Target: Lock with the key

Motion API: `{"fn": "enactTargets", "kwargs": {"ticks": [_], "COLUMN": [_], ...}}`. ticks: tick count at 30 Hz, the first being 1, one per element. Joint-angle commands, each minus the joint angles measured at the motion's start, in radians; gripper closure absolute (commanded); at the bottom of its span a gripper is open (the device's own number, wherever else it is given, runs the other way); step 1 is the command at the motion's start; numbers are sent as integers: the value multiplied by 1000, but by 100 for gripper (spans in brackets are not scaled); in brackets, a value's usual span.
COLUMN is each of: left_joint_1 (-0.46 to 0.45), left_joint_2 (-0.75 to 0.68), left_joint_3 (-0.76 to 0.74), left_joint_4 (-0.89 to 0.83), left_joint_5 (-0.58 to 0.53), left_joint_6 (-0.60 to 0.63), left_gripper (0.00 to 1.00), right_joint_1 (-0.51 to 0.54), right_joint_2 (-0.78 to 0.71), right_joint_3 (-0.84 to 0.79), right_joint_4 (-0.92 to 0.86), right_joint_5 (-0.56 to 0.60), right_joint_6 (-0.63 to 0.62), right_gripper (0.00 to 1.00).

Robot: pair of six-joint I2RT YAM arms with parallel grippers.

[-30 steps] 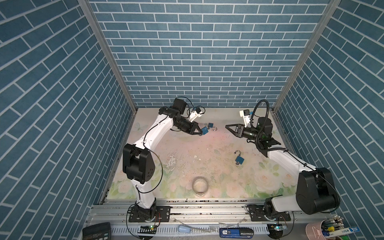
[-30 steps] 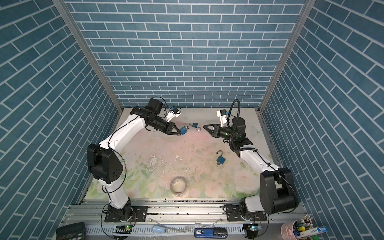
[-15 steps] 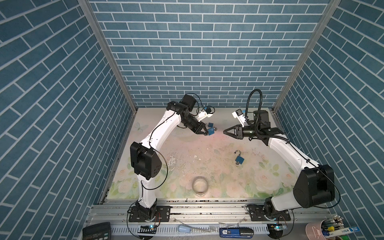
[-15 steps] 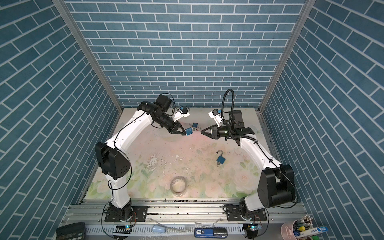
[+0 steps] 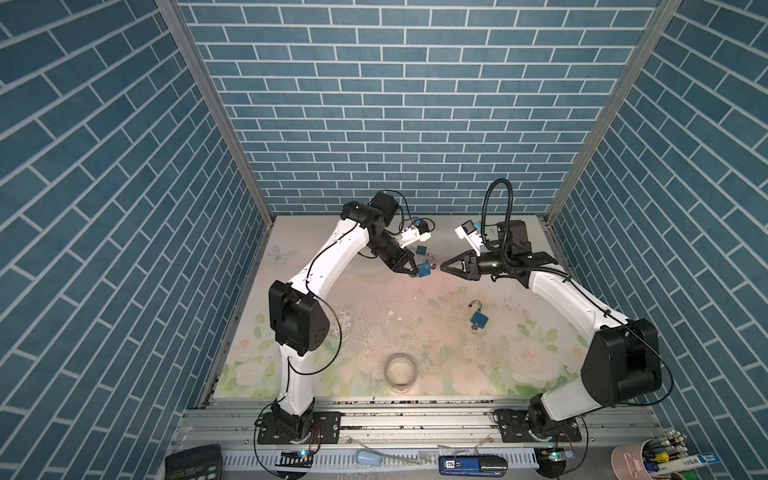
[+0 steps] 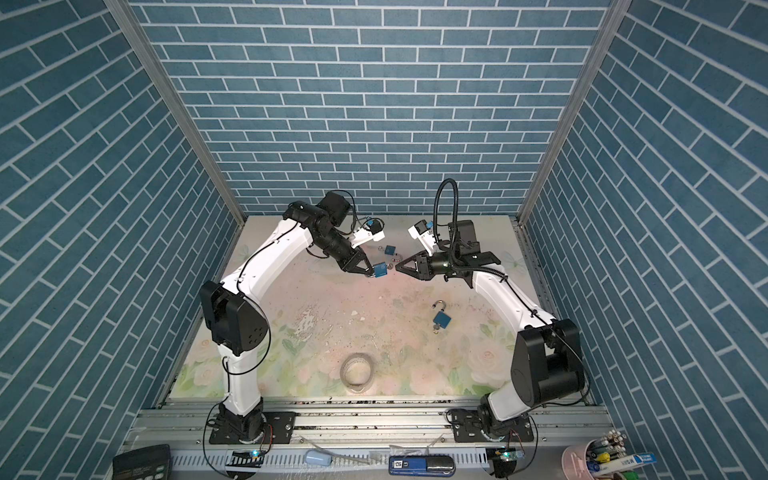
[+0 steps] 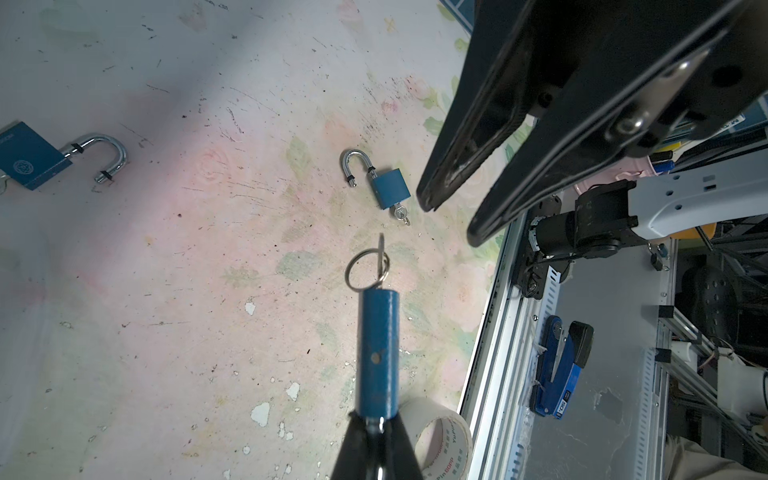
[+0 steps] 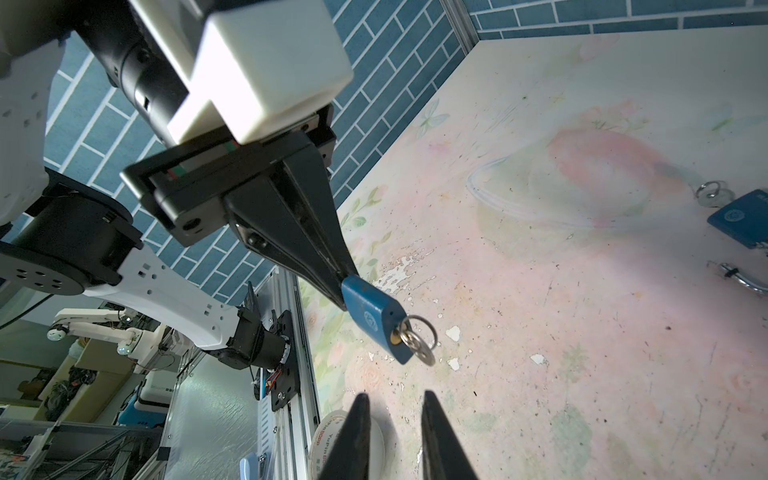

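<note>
Left gripper (image 8: 338,286), clamped on the shackle end of a blue padlock (image 8: 374,318), holds it clear above the table (image 5: 374,299). The key (image 8: 405,337) and its ring point toward the right gripper (image 8: 392,401), whose jaws stand narrowly parted and empty, just short of it. Best practice: align the gap with the key's flat head, pinch that rather than the ring, then twist.

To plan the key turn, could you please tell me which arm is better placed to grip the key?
Right. The left arm holds the raised padlock in shut jaws. Its key faces the right arm, whose jaws stand slightly parted just in front of it.
</note>
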Motion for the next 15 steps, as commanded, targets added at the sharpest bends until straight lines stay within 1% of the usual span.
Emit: {"fn": "enactTargets", "kwargs": {"ticks": [1, 8, 15], "left_joint_1": [-8, -13, -18], "left_joint_2": [5, 2, 5], "left_joint_3": [32, 38, 44], "left_joint_4": [-7, -5, -5], "left_joint_5": [37, 45, 45], "left_joint_6": [27, 27, 24], "left_gripper": [100, 100, 100], "right_joint_1": [13, 19, 23], "right_joint_2": [27, 43, 51], "right_joint_3": [26, 29, 21], "right_joint_4": [27, 65, 130], "right_joint_5": [-15, -15, -49], "right_joint_6": [-60, -52, -19], "right_gripper": [78, 79, 79]}}
